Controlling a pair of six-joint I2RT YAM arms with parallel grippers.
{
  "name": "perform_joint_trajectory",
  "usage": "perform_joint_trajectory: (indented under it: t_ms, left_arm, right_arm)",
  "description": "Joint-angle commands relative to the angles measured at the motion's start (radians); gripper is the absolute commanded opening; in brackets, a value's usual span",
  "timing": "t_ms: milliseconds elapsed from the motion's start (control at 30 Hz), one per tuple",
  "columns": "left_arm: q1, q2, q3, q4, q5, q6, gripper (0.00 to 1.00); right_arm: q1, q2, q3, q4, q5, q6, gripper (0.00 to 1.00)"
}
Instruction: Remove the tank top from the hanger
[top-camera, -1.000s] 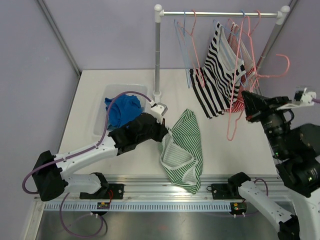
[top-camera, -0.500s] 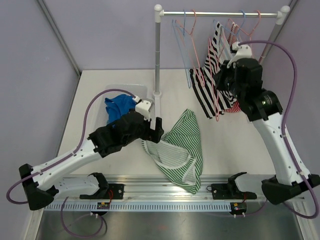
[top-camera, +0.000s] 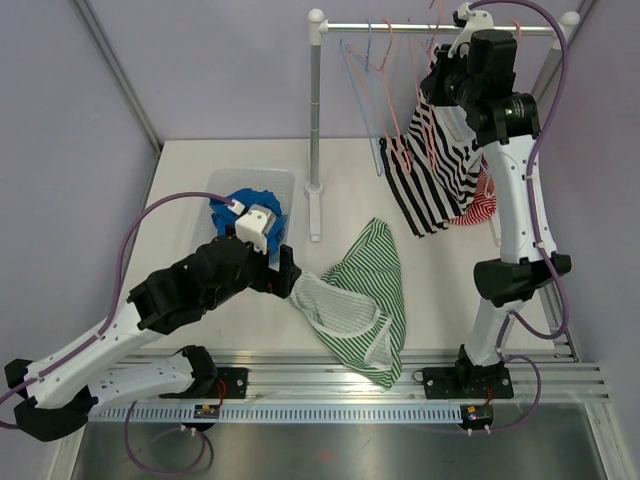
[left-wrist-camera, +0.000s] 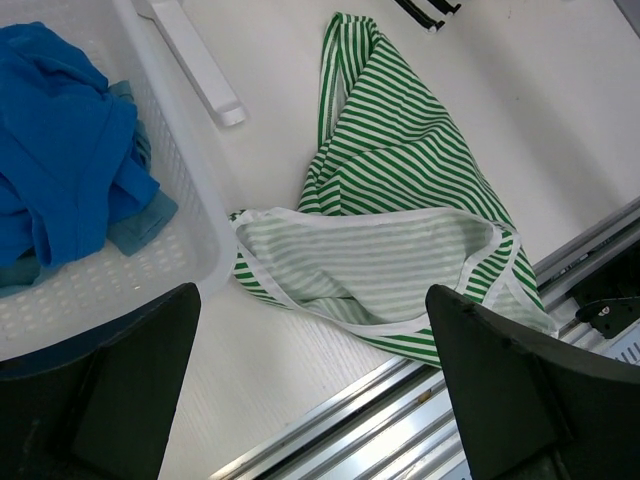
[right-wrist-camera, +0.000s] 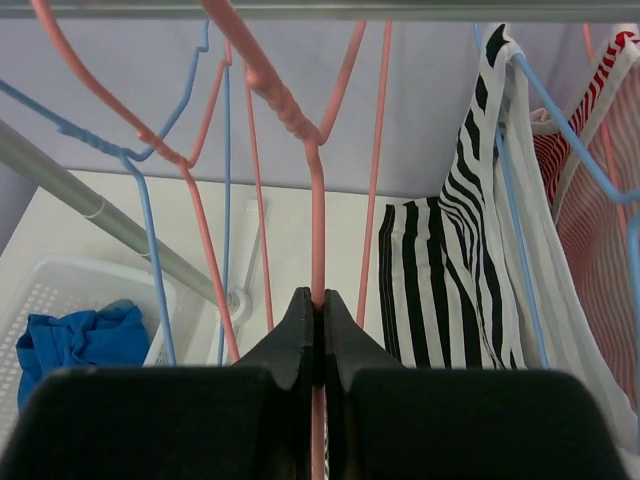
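Observation:
The green-and-white striped tank top (top-camera: 362, 300) lies crumpled on the table, free of any hanger. My left gripper (top-camera: 288, 270) hovers just left of it, open, with nothing between its fingers. In the left wrist view the tank top (left-wrist-camera: 400, 190) spreads out below the wide-open left gripper (left-wrist-camera: 312, 295). My right gripper (top-camera: 443, 72) is raised to the clothes rail (top-camera: 400, 27). In the right wrist view the right gripper (right-wrist-camera: 318, 300) is shut on the wire of a bare pink hanger (right-wrist-camera: 316, 190).
A black-and-white striped top (top-camera: 440, 170) and a red striped one (top-camera: 482, 200) hang on the rail among blue and pink hangers. The rack post (top-camera: 315, 120) stands mid-table. A clear basket (top-camera: 225, 190) holds blue clothes (top-camera: 250, 205). A metal track (top-camera: 400, 375) runs along the near edge.
My left gripper opened, let go of the green tank top and drew back to the left. The right arm swung from the right side up to the rail, carrying the pink hanger.

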Motion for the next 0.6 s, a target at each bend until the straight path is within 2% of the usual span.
perform_joint_trajectory:
  t_ms: [0, 167, 367, 500, 533, 567]
  left_arm:
    - [-0.01, -0.009, -0.012, -0.005, -0.026, 0.011, 0.99]
    - [-0.016, -0.017, -0.023, 0.007, -0.024, 0.01, 0.99]
    - [-0.016, 0.012, -0.016, 0.021, -0.027, 0.005, 0.99]
    - [-0.017, 0.047, -0.015, 0.053, -0.007, -0.001, 0.99]
    - [-0.017, 0.055, -0.018, 0.084, 0.002, -0.003, 0.99]
    - [-0.017, 0.066, -0.027, 0.104, 0.023, -0.006, 0.99]
  right_arm:
    - [-0.011, 0.063, 0.125, -0.003, -0.058, -0.035, 0.0]
    - [-0.012, 0.16, 0.213, -0.043, -0.112, -0.002, 0.0]
    - [-0.012, 0.069, -0.009, 0.034, -0.118, 0.034, 0.0]
    - [-0.012, 0.019, -0.077, 0.055, -0.127, 0.035, 0.01]
    - [-0.011, 0.014, -0.077, 0.049, -0.132, 0.031, 0.12]
    - [-0.011, 0.009, -0.077, 0.043, -0.132, 0.027, 0.32]
